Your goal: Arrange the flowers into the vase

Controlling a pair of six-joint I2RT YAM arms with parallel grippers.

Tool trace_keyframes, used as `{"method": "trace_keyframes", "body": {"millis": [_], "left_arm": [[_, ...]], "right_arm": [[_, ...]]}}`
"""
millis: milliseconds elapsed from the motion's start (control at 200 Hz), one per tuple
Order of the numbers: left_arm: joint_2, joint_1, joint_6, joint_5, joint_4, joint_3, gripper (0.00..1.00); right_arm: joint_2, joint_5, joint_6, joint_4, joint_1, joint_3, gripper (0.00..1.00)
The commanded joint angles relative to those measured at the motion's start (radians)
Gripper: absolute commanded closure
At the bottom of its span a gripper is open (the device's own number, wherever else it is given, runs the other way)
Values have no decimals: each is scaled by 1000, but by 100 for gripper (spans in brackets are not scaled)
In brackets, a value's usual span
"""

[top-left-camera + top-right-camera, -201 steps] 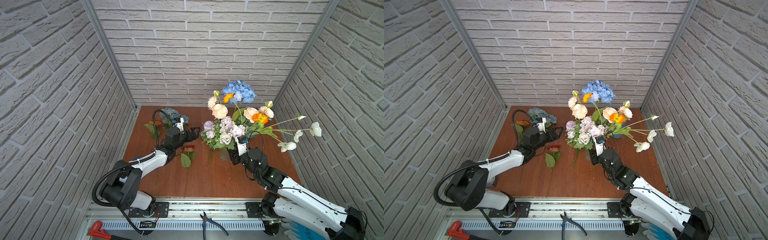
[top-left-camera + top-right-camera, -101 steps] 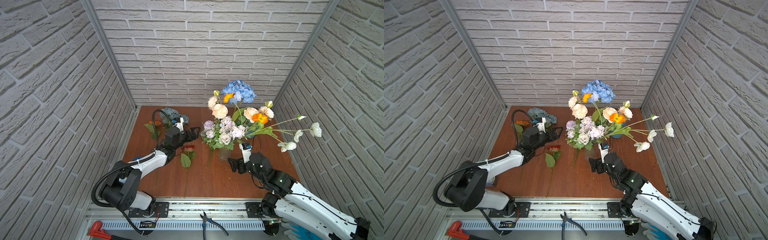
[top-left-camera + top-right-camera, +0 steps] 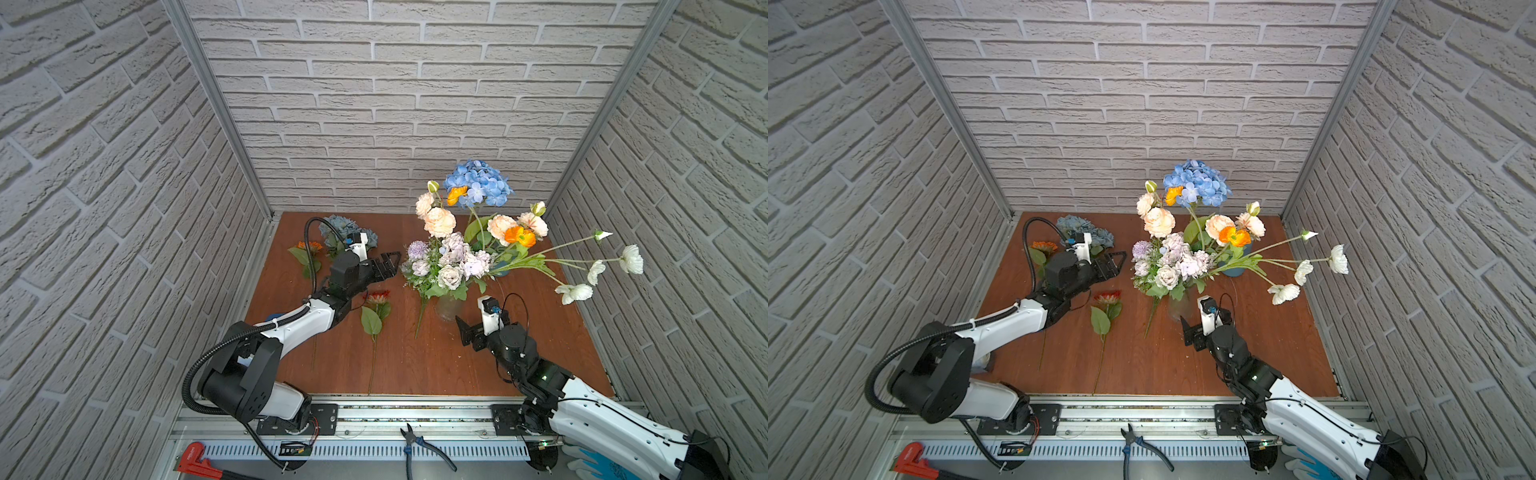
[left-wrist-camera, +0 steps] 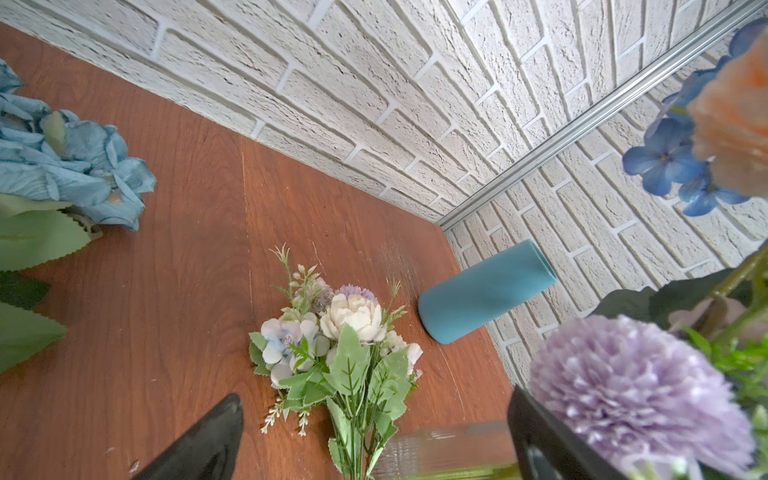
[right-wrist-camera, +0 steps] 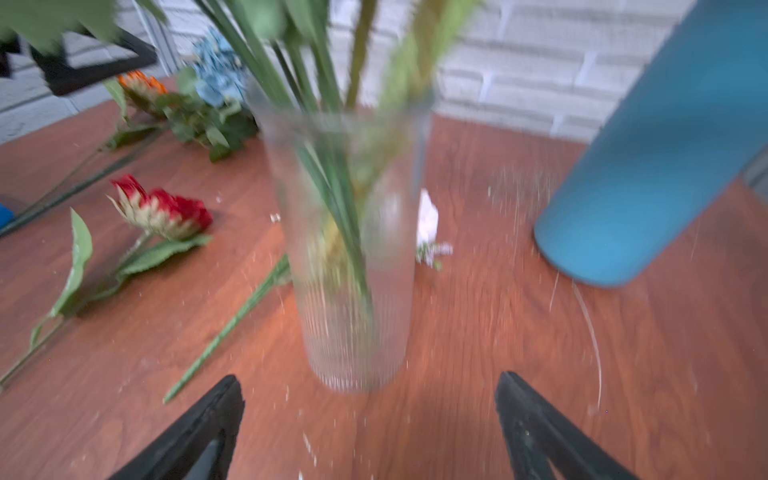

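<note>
Toward the lower right of both top views, we see the right claw (image 3: pixel 481 322) spread wide and empty, just short of the ribbed glass vase (image 3: pixel 449 307), not touching it. That vase holds the flowers (image 3: pixel 455 253) at centre frame. Left of it we find a red daisy (image 3: pixel 377 297) lying on the tabletop (image 3: pixel 415 365). Farther up, the left claw (image 3: pixel 395 264) gapes wide, gripping nothing, beside a lilac bloom (image 3: pixel 417 250). A blue hydrangea (image 3: pixel 345 232) and an orange daisy (image 3: pixel 309 246) lie at the tabletop's upper left.

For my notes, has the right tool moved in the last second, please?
Yes: the right tool backed away from the glass vase, toward the front rail.
</note>
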Motion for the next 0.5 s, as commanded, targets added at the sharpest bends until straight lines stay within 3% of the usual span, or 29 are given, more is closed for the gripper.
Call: {"method": "trace_keyframes", "body": {"millis": [0,495], "left_arm": [[-21,-5,14,8,43,34,2],[20,-21,-9,35,96,64,2]], "right_arm": [[64,-26,-150,230,2,48,3],[321,-48,-201,591,-85,82,2]]}}
